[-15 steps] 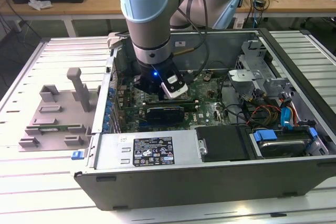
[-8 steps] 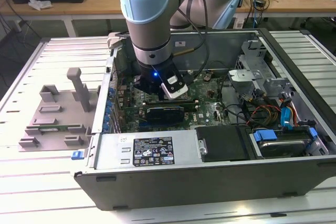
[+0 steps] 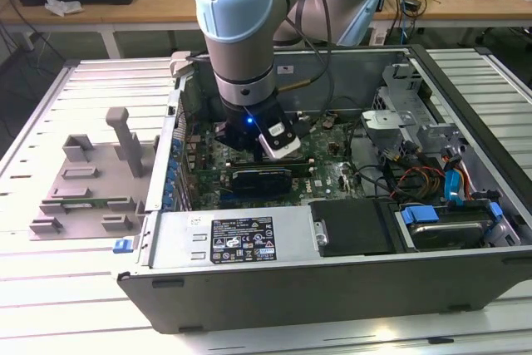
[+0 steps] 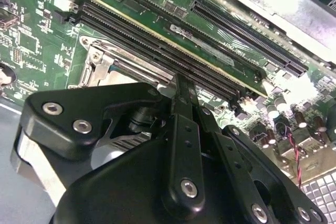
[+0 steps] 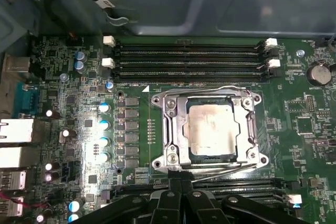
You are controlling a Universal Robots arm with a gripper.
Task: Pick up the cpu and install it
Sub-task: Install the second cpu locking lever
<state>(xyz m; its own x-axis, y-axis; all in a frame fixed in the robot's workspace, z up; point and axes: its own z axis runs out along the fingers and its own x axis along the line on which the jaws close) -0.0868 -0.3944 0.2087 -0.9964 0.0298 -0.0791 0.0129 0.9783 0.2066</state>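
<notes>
Gripper (image 5: 181, 186) sat low over the motherboard (image 5: 79, 77), fingertips brought together to a single narrow tip with nothing between them; in the second wrist view the same closed tip (image 4: 181, 85) pointed at the memory slots (image 4: 173, 51). In the first wrist view the tip touched or just cleared the 6 o'clock edge of the socket frame (image 5: 163, 124); contact could not be confirmed.

The cpu (image 5: 211, 129) lay flat inside the socket, dull silver top up, framed on all sides by the metal bracket, with a thin wire lever (image 5: 220, 167) running along its 6 o'clock side. Four empty memory slots (image 5: 189, 61) lay at 12 o'clock of the socket, close to it; a further slot row (image 5: 236, 184) ran at 6 o'clock, right beside the gripper links. Capacitors (image 5: 104, 124) stood at 9 o'clock of the socket, near it.

Exterior view added the surroundings: arm (image 3: 241, 31) reached down into the open computer case (image 3: 332, 288), case walls ringing the board on every side, black card (image 3: 262, 179) just below the wrist, cables and drive cage (image 3: 416, 122) toward the exterior view's right. Grey plastic tray (image 3: 83, 189) lay outside the case on the slatted table (image 3: 33, 288), at the exterior view's left
</notes>
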